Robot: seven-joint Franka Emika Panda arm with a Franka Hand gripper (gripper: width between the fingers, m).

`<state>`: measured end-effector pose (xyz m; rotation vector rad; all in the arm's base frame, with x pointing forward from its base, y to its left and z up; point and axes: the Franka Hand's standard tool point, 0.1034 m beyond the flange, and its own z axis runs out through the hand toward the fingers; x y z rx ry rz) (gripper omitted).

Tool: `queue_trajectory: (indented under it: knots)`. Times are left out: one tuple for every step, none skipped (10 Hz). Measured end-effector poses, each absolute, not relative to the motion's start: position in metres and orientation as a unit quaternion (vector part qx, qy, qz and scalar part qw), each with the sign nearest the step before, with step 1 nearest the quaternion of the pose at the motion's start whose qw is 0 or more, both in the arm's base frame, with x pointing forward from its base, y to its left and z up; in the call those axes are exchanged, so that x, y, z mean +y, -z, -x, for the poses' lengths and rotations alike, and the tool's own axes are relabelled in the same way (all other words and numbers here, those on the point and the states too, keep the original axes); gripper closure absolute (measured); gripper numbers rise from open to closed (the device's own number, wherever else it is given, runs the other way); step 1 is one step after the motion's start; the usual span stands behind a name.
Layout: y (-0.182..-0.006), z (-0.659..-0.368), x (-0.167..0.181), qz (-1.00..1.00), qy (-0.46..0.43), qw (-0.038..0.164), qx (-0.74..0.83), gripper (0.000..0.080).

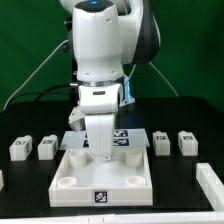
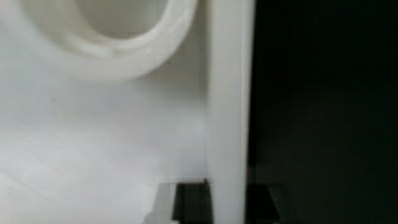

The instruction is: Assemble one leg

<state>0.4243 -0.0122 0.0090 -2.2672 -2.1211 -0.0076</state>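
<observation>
The large white square panel [image 1: 105, 174] with corner sockets lies at the front middle of the table. My gripper [image 1: 103, 155] points straight down at its far edge. In the wrist view the two dark fingertips [image 2: 192, 203] stand on either side of the panel's thin upright rim [image 2: 231, 100], and my gripper [image 2: 230, 190] is shut on that rim. A round socket [image 2: 116, 30] shows beside the rim. Two legs [image 1: 20, 148] [image 1: 47, 147] lie on the exterior view's left. Two more [image 1: 161, 141] [image 1: 187, 143] lie on the right. None is held.
The marker board [image 1: 125, 138] lies flat behind the panel, partly hidden by the arm. Another white part [image 1: 210, 180] lies at the front on the exterior view's right, and one shows at the left edge [image 1: 2, 180]. A green wall stands behind.
</observation>
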Motion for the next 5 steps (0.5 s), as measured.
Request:
queue_trajectory:
  knots:
    - [-0.009, -0.424, -0.012, 0.73, 0.003, 0.018, -0.683, 0.0741]
    - [-0.009, -0.424, -0.012, 0.73, 0.003, 0.018, -0.683, 0.0741]
    - [-0.009, -0.426, -0.009, 0.732, 0.003, 0.018, -0.681, 0.0741]
    - [-0.01, -0.433, 0.004, 0.731, 0.007, 0.015, -0.682, 0.0741]
    - [-0.01, -0.442, 0.02, 0.729, 0.012, 0.014, -0.684, 0.0741]
